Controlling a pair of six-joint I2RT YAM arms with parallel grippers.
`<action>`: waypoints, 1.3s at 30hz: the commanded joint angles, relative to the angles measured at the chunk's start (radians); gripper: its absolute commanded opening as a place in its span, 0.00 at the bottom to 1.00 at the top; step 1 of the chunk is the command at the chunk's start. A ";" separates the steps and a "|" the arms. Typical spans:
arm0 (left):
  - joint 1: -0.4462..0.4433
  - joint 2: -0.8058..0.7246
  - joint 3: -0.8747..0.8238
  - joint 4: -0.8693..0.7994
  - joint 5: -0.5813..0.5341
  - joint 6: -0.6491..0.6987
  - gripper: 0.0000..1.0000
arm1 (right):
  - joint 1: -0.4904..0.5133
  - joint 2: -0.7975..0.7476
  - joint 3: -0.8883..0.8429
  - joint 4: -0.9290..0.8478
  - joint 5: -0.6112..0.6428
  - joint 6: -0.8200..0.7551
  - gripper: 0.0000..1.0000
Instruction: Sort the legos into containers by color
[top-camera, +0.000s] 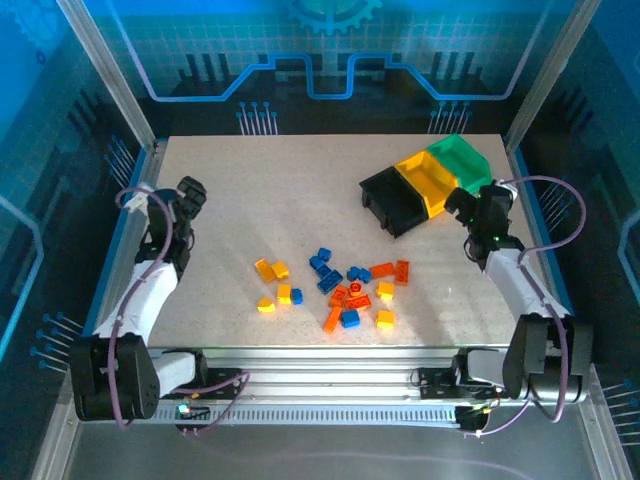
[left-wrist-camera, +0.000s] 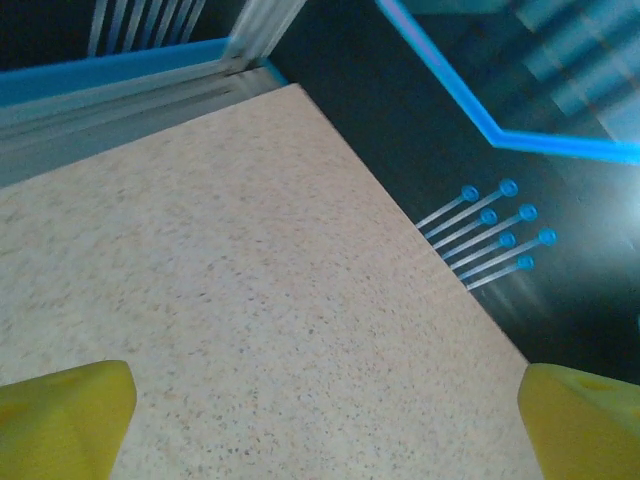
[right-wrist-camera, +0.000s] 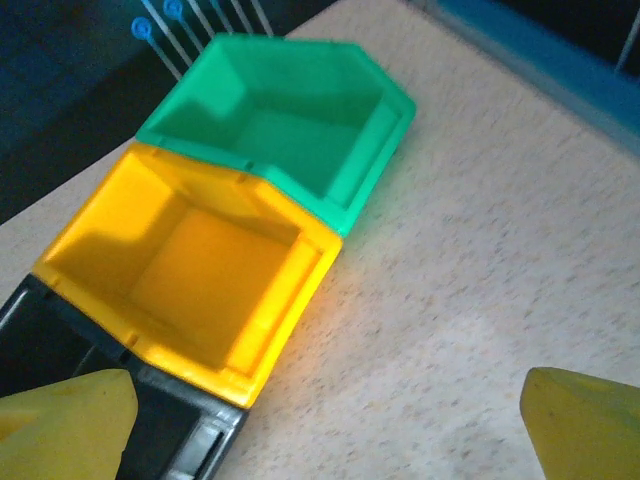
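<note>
left gripper: over the left side of the table, close to its left edge, well apart from bricks and bins. jaws wide open. in the left wrist view the two yellow fingertips sit in the bottom corners with bare speckled tabletop between them; nothing held.

legos: loose scatter of orange, blue and yellow bricks on the table, near-centre, between the two arms. a few yellow and orange ones lie left of the main cluster. blue and orange bunch in the middle, some touching. exact count unclear.

containers: three bins joined in an angled row, right-rear of the table. black bin leftmost, yellow bin in the middle, green bin rightmost. bricks lie near, not touching.

right gripper: just beside the row's near right side. jaws wide open, gripping nothing. right wrist view looks into the yellow and green bins.
</note>
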 joint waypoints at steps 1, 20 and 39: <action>0.068 -0.019 -0.031 -0.064 0.198 -0.212 0.99 | 0.000 0.021 0.027 -0.036 -0.221 0.064 1.00; -0.091 -0.035 0.013 -0.123 0.578 -0.197 0.99 | 0.211 0.722 0.859 -0.626 -0.074 -0.235 0.71; -0.238 -0.007 -0.026 -0.140 0.598 -0.184 0.99 | 0.273 0.937 1.082 -0.775 -0.068 -0.195 0.34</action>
